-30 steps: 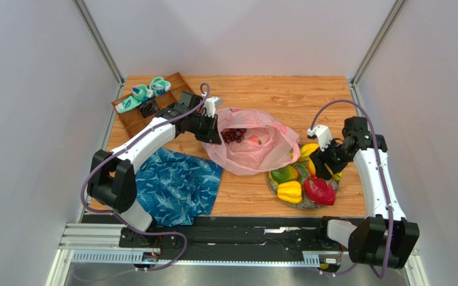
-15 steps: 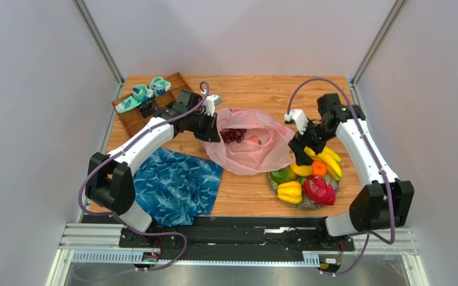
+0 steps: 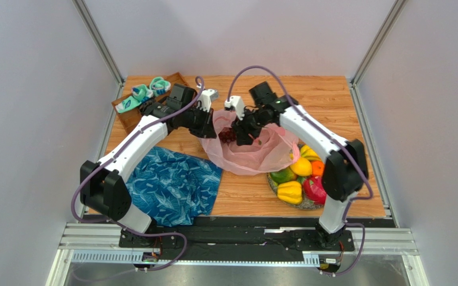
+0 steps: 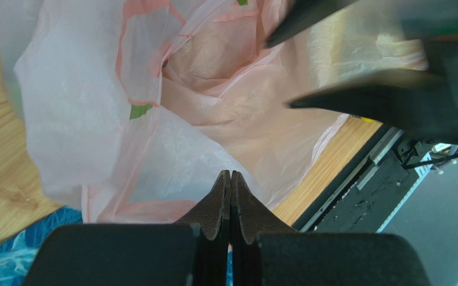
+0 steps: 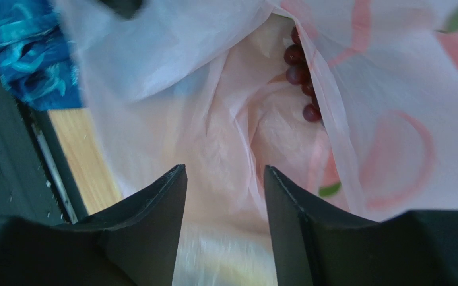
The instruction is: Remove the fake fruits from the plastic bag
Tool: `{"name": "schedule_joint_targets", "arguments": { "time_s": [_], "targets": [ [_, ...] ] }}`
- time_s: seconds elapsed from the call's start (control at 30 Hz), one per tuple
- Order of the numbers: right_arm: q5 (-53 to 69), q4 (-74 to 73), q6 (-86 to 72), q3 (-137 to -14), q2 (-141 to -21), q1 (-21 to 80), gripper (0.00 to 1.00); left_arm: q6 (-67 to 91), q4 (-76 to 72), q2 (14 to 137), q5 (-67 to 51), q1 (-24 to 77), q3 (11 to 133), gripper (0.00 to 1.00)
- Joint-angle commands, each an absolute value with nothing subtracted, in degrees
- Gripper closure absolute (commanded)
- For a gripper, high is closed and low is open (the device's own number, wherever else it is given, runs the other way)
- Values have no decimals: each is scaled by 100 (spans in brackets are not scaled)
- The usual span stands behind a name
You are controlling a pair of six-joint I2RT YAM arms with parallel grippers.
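Observation:
The pale-pink plastic bag (image 3: 261, 152) lies mid-table with its mouth facing up. My left gripper (image 3: 212, 130) is shut on the bag's left rim and holds it up; in the left wrist view the pressed fingertips (image 4: 230, 174) meet the film (image 4: 94, 89). My right gripper (image 3: 241, 136) hangs over the bag mouth, open, and in its wrist view the jaws (image 5: 225, 170) stand apart over the bag lining (image 5: 213, 119). Dark purple grapes (image 3: 228, 136) (image 5: 300, 74) sit inside the bag. Other fake fruits lie on a plate: yellow pepper (image 3: 290, 192), dragon fruit (image 3: 315, 189), orange (image 3: 317, 168).
The plate (image 3: 300, 205) stands right of the bag, near the table's front. A blue leaf-patterned cloth (image 3: 171, 185) lies at the front left. A wooden tray (image 3: 131, 122) with rolled socks sits at the back left. The right arm (image 4: 392, 95) shows as a dark blur close to my left gripper.
The right arm swung left from the fruit plate to the bag mouth, its jaws now empty and narrower. The left gripper stayed shut on the bag rim.

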State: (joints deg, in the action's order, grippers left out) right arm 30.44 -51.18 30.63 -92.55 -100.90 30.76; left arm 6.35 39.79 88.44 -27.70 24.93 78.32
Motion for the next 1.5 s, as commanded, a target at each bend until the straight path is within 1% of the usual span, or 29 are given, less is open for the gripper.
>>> {"name": "schedule_joint_targets", "arguments": {
  "time_s": [0.0, 0.03, 0.1, 0.17, 0.27, 0.33, 0.43, 0.53, 0.6, 0.67, 0.77, 0.8, 0.9, 0.93, 1.03, 1.07, 1.13, 1.17, 1.23, 1.27, 1.37, 1.47],
  "targets": [
    [2489, -4035, 1891, -9596, -10941, 3269, 49, 483, 4491, 8149, -3074, 2163, 8086, 100],
    [2244, -3851, 1794, -9685, -11203, 3296, 48, 475, 4517, 7913, -3311, 2110, 8042, 100],
    [2101, -3648, 1548, -9870, -11381, 3305, 46, 308, 4692, 7744, -3305, 2092, 7964, 100],
    [2039, -3393, 1521, -9931, -11504, 3305, 41, 202, 4904, 7533, -2955, 2092, 7928, 100],
    [2065, -3349, 1451, -9993, -11663, 3313, 36, 53, 4826, 7243, -2567, 2092, 7796, 100],
    [2353, -3226, 1284, -9967, -11680, 3313, 35, 61, 4869, 7260, -2365, 2092, 7726, 100],
    [2618, -2901, 1011, -9923, -11681, 3366, 30, 79, 4887, 7190, -2644, 2092, 7778, 100],
    [2830, -2567, 845, -9923, -11742, 3428, 25, 106, 4738, 7250, -2883, 2162, 8146, 100],
    [2952, -2453, 739, -9993, -11873, 3472, 23, 166, 4563, 7565, -2586, 2171, 8480, 100],
    [2857, -2479, 493, -10168, -11997, 3489, 23, 132, 4343, 7865, -2610, 2171, 8761, 100],
    [2103, -2514, 352, -10196, -11997, 3419, 21, 316, 3991, 8690, -3022, 2215, 9867, 100],
    [1753, -2488, 352, -10143, -11858, 3367, 21, 316, 3921, 9110, -3389, 2302, 10662, 100],
    [1748, -2444, 255, -9906, -11611, 3112, 19, -217, 4077, 9605, -3786, 2951, 12009, 100],
    [1775, -2452, 237, -9818, -11445, 3042, 20, -220, 4087, 9615, -3858, 3188, 12110, 100],
    [1951, -2479, 237, -9405, -11050, 2901, 20, 175, 4034, 9239, -3885, 3261, 11499, 100],
    [1977, -2479, 237, -9291, -10961, 2866, 19, 97, 4086, 9028, -3746, 3261, 10722, 100],
    [2074, -2470, 281, -8939, -10733, 2839, 19, -184, 4393, 8361, -2965, 3200, 9848, 100],
    [2074, -2470, 299, -8843, -10679, 2839, 19, -219, 4551, 7958, -2831, 3138, 8965, 100],
    [2240, -2409, 351, -8640, -10617, 2839, 19, -167, 4710, 7683, -2489, 2910, 8169, 100],
    [2320, -2408, 343, -8631, -10643, 2839, 19, -97, 4841, 7455, -2374, 2831, 7582, 100],
    [2969, -2582, 360, -8911, -10915, 2865, 20, -62, 4781, 7147, -2216, 2602, 6692, 100],
    [3067, -2602, 360, -9289, -11100, 2970, 22, -27, 4685, 7084, -1996, 2540, 6338, 100]
  ]
}}
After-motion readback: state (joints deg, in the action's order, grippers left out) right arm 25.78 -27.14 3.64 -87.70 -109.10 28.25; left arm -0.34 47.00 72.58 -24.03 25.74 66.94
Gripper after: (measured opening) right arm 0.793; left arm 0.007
